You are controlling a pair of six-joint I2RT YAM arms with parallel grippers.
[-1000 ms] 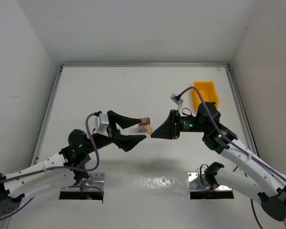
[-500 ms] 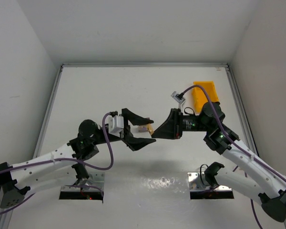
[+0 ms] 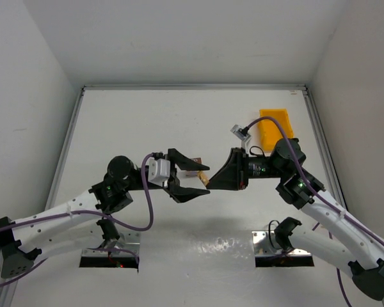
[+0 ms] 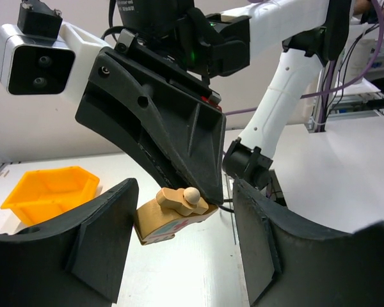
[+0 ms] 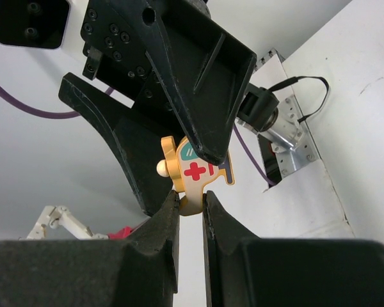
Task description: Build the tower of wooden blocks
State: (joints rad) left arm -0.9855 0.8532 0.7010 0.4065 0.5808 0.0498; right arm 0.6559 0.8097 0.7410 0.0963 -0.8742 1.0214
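Observation:
My right gripper (image 3: 208,180) is shut on a small tan wooden piece (image 5: 195,169) shaped like a helicopter, with a red cross, a teal window and a round knob. It pinches the piece's lower edge (image 5: 191,199) and holds it above the table. The piece also shows in the left wrist view (image 4: 173,214) and as a tan speck in the top view (image 3: 203,177). My left gripper (image 3: 203,179) is open, its two fingers (image 4: 102,236) on either side of the piece without touching it. A reddish-brown block is visible on the table behind the left gripper.
A yellow plastic bin (image 3: 274,125) stands at the back right, also in the left wrist view (image 4: 48,192). Metal base plates (image 3: 109,246) (image 3: 283,246) lie at the near edge. White walls enclose the table on three sides.
My left arm has swung right and forward, bringing its open jaws around the wooden piece held by the right gripper. The right gripper has stayed nearly in place, still shut on the piece.

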